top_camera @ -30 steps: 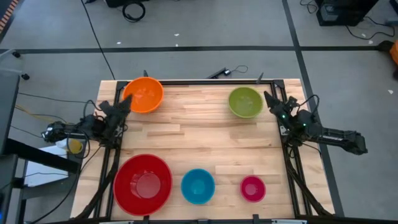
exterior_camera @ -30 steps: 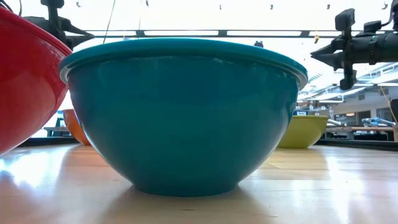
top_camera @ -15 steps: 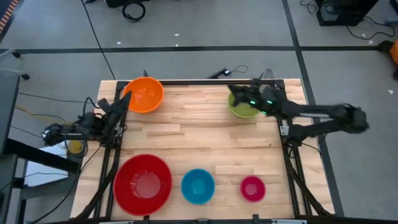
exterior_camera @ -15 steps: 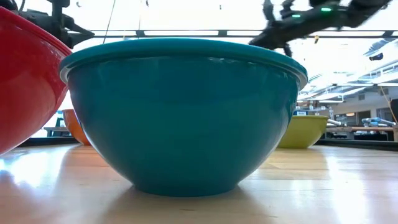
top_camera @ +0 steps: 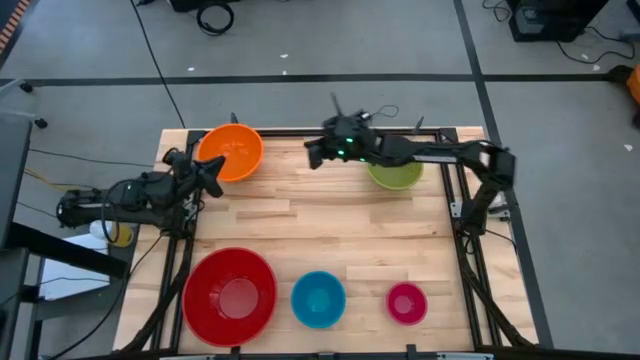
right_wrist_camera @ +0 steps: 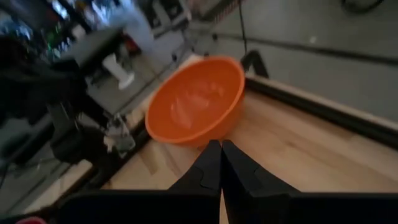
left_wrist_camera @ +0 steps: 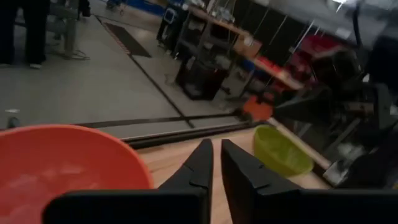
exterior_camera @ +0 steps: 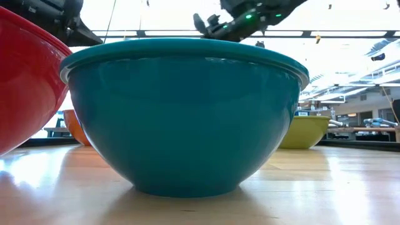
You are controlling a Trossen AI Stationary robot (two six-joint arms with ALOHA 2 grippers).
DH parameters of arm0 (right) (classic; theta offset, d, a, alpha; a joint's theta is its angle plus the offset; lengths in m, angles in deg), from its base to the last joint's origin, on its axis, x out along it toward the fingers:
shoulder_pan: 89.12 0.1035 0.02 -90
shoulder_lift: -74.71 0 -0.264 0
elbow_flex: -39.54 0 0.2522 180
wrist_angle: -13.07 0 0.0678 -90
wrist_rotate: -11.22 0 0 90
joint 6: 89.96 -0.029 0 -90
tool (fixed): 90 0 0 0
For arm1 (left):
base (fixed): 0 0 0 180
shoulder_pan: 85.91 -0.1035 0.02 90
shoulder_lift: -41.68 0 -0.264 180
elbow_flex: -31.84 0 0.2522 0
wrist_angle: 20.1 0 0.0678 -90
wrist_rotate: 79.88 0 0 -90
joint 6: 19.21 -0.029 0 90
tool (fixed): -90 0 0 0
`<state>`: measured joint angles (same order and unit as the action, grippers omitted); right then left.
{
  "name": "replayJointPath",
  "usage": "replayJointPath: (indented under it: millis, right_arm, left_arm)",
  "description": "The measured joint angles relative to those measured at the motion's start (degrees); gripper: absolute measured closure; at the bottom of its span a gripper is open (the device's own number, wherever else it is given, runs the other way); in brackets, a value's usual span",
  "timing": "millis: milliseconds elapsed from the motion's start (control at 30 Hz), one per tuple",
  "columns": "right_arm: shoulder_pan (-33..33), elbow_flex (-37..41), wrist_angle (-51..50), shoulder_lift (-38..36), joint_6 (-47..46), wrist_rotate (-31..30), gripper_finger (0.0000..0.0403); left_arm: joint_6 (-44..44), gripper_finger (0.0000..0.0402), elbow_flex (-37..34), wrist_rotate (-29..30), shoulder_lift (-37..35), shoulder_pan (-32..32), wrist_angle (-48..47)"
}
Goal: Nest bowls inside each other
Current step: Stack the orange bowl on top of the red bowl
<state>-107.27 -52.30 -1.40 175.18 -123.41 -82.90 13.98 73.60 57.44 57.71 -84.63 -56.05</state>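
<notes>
Five bowls rest upright on their bases on the wooden table: orange (top_camera: 231, 152) at the far left, olive green (top_camera: 395, 175) at the far right, and red (top_camera: 230, 294), blue (top_camera: 318, 298) and pink (top_camera: 406, 303) along the near edge. My right gripper (top_camera: 312, 155) hangs shut in the air over the far middle, its arm crossing above the green bowl. It points at the orange bowl (right_wrist_camera: 196, 102). My left gripper (top_camera: 213, 170) hovers by the orange bowl's (left_wrist_camera: 62, 158) near left side, its fingers (left_wrist_camera: 205, 165) almost together, holding nothing.
Bare wood (top_camera: 330, 225) lies between the far and near bowls. A black frame rail (top_camera: 300, 130) runs along the far edge, and arm mounts stand at both side edges. In the low view the blue bowl (exterior_camera: 184, 115) fills the foreground.
My right arm has swung out from the table's right edge, across the green bowl, toward the left and the orange bowl. My left gripper has rolled beside the orange bowl. No bowl has moved.
</notes>
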Motion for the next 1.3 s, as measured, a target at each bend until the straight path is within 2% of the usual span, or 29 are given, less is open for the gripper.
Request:
replayJointPath:
  millis: [233,367,467,600,900,1100,1300]
  right_arm:
    - [-0.02,-12.43,-6.14,10.83,-4.3,4.83,0.0391]
    - [0.0,-17.37,-7.03,15.29,-6.88,5.9,0.0375]
    - [-0.17,-21.32,-7.13,18.66,-6.91,7.69,0.0359]
    - [-0.49,-27.76,-10.16,23.65,-8.11,9.93,0.0332]
    - [-0.9,-38.46,-13.14,32.99,-13.54,9.71,0.0255]
    - [-1.18,-40.77,-12.63,38.05,-19.63,7.92,0.0214]
    - [-1.92,-41.02,-8.15,41.16,-21.9,8.81,0.0206]
  left_arm:
    - [-3.64,0.0275,1.4,0.6,5.52,-1.27,-2.93]
    - [-6.43,0.0225,1.4,0.6,8.05,-3.72,-2.96]
    - [-6.86,0.0203,1.4,0.6,9.45,-6.08,-3.32]
    - [-5.27,0.0196,1.4,0.51,10.76,-9.74,-3.4]
    - [-2.87,0.0196,1.4,-0.47,10.97,-17.1,-5.31]
    - [-8.98,0.0196,1.4,-0.28,10.97,-19.54,-6.07]
    - [-10.05,0.0196,1.4,-0.51,10.97,-19.52,-6.34]
